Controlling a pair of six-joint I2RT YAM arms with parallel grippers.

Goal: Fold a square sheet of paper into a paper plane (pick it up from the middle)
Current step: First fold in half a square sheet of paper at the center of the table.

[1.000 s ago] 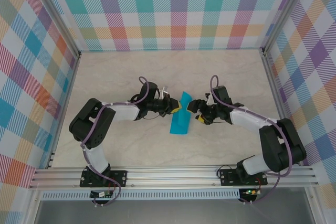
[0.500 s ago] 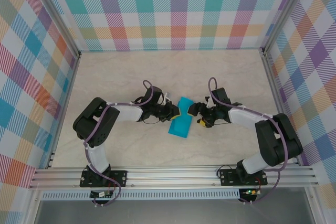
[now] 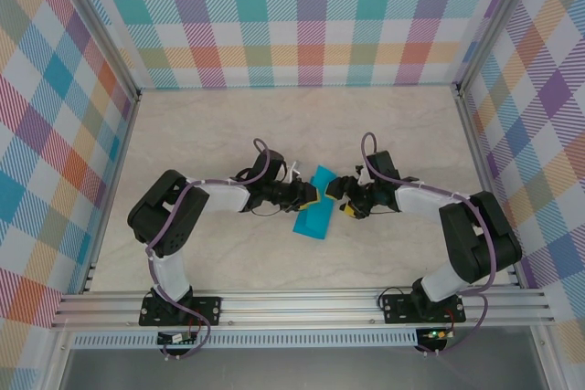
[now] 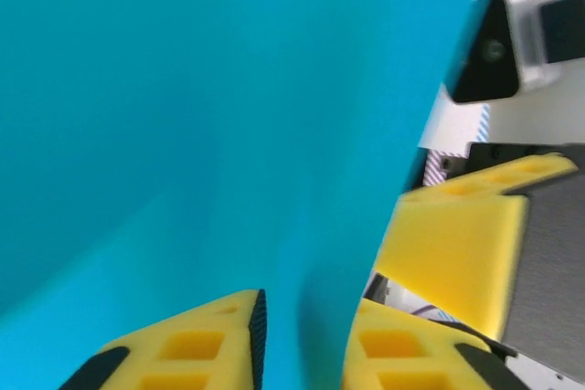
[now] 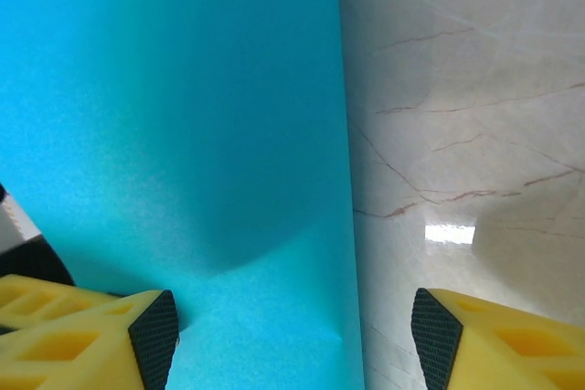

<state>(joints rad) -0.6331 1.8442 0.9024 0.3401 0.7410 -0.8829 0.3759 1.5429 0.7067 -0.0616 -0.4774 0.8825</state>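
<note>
**Both end effectors on the teal sheet, mid-worktop**

From the overhead camera I see the square sheet of paper (image 3: 313, 216) as a narrow teal rectangle. It sits near the middle of the marble-patterned worktop (image 3: 228, 125), set at a slant, with its far end between the two arms' tips. The arms reach in from either side and nearly meet there.

On my left wrist feed, the left end effector (image 4: 304, 317) has only a narrow gap between its yellow fingers (image 4: 183, 353). The teal paper runs through that gap. I cannot tell whether the pads actually press on it. One yellow finger of the other arm shows just beyond the paper's edge.

On the right wrist feed, the right end effector (image 5: 292, 317) is spread wide and grips nothing. One finger (image 5: 110, 335) is over the paper and the other is over bare worktop, so the sheet's straight edge runs between them.
</note>
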